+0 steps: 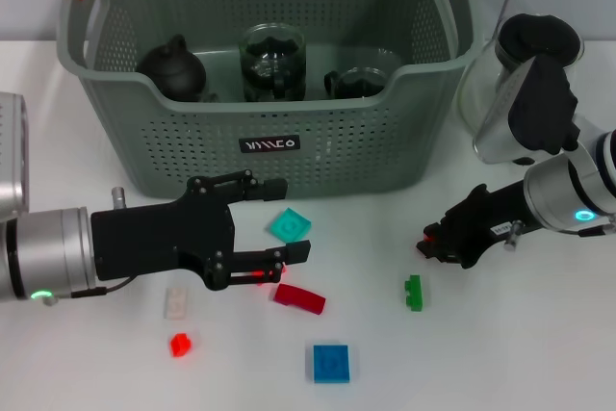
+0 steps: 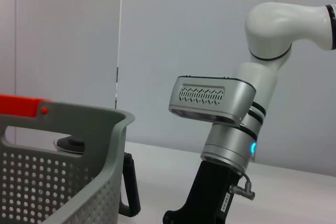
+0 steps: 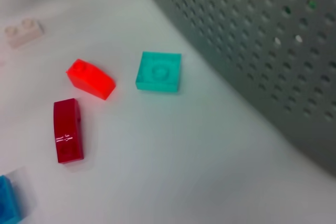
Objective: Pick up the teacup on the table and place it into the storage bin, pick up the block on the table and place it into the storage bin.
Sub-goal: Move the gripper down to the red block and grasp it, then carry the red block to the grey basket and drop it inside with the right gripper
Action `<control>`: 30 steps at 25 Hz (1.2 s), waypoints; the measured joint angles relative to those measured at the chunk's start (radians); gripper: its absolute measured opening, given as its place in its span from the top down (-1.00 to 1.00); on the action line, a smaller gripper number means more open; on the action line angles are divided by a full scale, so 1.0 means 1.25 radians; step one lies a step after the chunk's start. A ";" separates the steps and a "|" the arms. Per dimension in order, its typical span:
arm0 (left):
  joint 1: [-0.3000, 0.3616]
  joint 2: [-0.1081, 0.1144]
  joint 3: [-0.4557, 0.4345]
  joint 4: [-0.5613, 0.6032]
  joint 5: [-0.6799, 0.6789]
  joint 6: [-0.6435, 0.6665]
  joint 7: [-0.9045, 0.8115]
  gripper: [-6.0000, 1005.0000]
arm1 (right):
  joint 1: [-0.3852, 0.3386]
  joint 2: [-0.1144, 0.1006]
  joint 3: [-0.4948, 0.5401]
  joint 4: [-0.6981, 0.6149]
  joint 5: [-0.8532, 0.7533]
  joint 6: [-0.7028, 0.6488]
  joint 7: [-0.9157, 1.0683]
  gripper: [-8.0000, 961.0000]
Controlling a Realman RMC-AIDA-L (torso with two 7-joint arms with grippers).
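The storage bin [image 1: 269, 156], a grey-green perforated basket with orange-red handles, stands at the back centre. It also shows in the left wrist view [image 2: 63, 182] and the right wrist view [image 3: 273, 40]. Inside it are a black teapot [image 1: 173, 69], a tall glass cup [image 1: 272, 63] and a low glass teacup [image 1: 361, 81]. My left gripper [image 1: 287, 220] is open in front of the bin. A teal block [image 1: 289, 226] lies on the table between its fingertips; it also shows in the right wrist view [image 3: 159, 72]. My right gripper [image 1: 433, 241] hangs low at the right, closing on a red block.
Loose blocks lie on the white table: dark red [image 1: 298, 297], green [image 1: 413, 292], blue [image 1: 330, 363], small red [image 1: 179, 344], white [image 1: 175, 302]. A bright red block [image 3: 91, 78] lies beside the teal one. A glass jug with a black lid [image 1: 525, 93] stands right of the bin.
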 joint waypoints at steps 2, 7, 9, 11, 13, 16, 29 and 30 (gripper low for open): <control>0.001 0.000 0.000 0.000 0.000 0.000 0.000 -0.48 | -0.001 0.000 -0.001 -0.001 0.000 -0.001 -0.001 0.10; 0.004 0.000 -0.001 0.000 0.000 0.000 0.000 -0.48 | -0.027 0.000 0.006 -0.058 0.016 -0.052 -0.012 0.53; 0.005 0.000 -0.001 0.000 0.000 0.002 -0.002 -0.48 | -0.051 -0.001 0.013 -0.125 0.033 -0.114 -0.008 0.62; 0.005 0.000 -0.001 0.001 0.000 0.003 -0.004 -0.48 | -0.085 -0.003 0.028 -0.226 0.066 -0.212 0.007 0.62; 0.005 0.000 -0.001 0.001 0.000 0.003 -0.004 -0.48 | -0.106 -0.004 0.058 -0.319 0.103 -0.316 0.028 0.62; 0.005 0.000 -0.001 0.001 0.000 0.003 -0.004 -0.48 | -0.115 -0.005 0.135 -0.487 0.199 -0.492 0.077 0.62; 0.000 -0.001 -0.001 -0.002 -0.001 0.000 -0.005 -0.47 | 0.156 -0.048 0.255 -0.421 0.132 -0.314 0.223 0.55; 0.000 -0.001 -0.001 -0.002 -0.001 0.000 -0.005 -0.47 | 0.179 -0.051 0.254 -0.382 0.099 -0.295 0.222 0.54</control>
